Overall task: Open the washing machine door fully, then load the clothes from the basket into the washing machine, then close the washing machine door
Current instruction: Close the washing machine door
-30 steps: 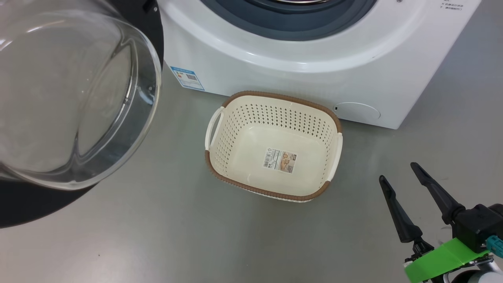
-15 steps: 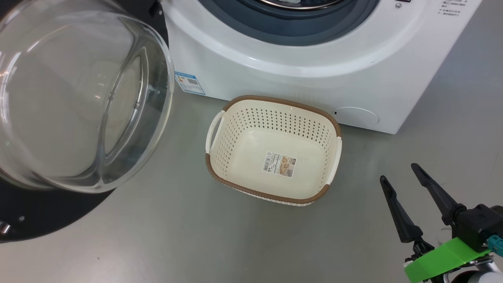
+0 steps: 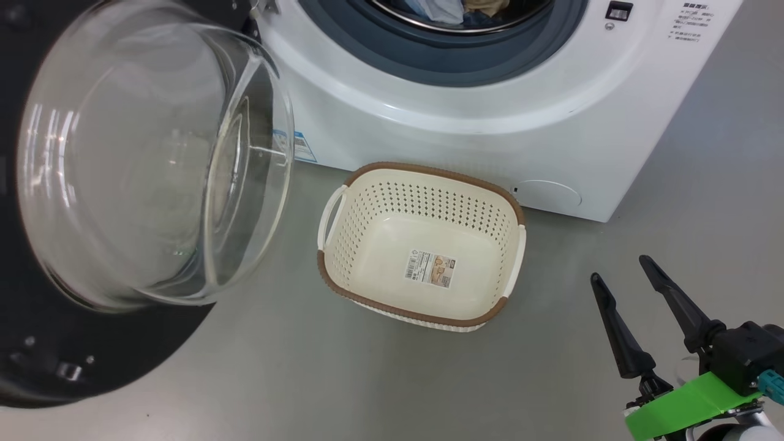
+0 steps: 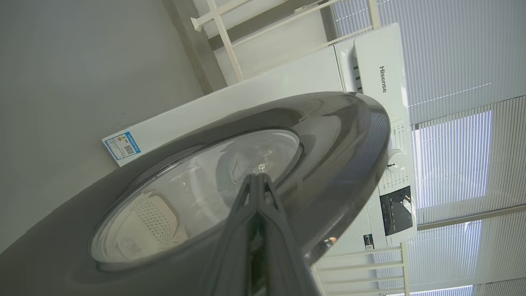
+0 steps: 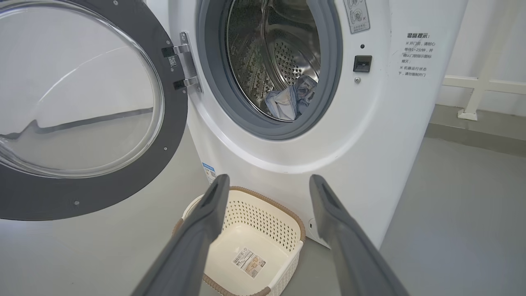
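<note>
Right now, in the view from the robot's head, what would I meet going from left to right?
The open washing machine door with its glass bowl → the empty cream basket → the right arm's two dark fingers, spread apart.

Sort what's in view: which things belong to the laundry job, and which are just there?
Job: washer, its open door, clothes in the drum, empty basket, left gripper shut at the door, right gripper open.
Just there: blinds, white rail, floor.
</note>
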Available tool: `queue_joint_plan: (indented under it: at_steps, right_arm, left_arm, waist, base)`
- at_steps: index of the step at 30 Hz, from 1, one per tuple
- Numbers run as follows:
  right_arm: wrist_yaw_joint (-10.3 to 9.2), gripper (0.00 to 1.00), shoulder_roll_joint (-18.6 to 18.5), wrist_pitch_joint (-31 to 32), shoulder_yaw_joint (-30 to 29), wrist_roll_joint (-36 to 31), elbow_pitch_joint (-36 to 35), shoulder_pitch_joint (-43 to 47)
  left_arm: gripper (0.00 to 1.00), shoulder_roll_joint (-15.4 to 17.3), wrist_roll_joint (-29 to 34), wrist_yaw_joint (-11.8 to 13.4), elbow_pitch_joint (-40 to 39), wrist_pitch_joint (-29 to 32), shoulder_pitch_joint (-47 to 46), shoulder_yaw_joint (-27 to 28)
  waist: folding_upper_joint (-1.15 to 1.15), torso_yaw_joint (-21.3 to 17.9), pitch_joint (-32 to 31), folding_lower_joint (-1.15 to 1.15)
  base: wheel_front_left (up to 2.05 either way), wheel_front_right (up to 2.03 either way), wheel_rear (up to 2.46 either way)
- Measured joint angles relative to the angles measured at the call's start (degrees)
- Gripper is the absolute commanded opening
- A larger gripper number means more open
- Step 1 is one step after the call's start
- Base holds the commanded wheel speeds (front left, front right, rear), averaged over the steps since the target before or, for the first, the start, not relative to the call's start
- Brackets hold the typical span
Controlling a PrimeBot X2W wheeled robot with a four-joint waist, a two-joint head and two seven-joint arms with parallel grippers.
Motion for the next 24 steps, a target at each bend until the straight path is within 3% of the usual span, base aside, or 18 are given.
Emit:
queue_joint_plan:
  at_steps: [15, 24]
  right_arm:
    - [0.00, 1.00, 2.3, -2.5, -0.6, 0.0, 2.0, 0.1]
    - [0.00, 1.00, 3.4, -3.5, -0.2, 0.0, 3.1, 0.1]
  left_arm:
    - [0.00, -3.0, -0.6, -0.5, -11.6, 4.2, 4.3, -4.5]
    - [0.00, -5.3, -1.0, -0.9, -14.6, 5.2, 5.4, -7.4]
  waist:
    - [0.00, -3.9, -1.8, 0.00]
    - [0.00, -7.6, -2.8, 0.00]
  base:
    - [0.00, 0.00, 0.00]
    - [0.00, 0.00, 0.00]
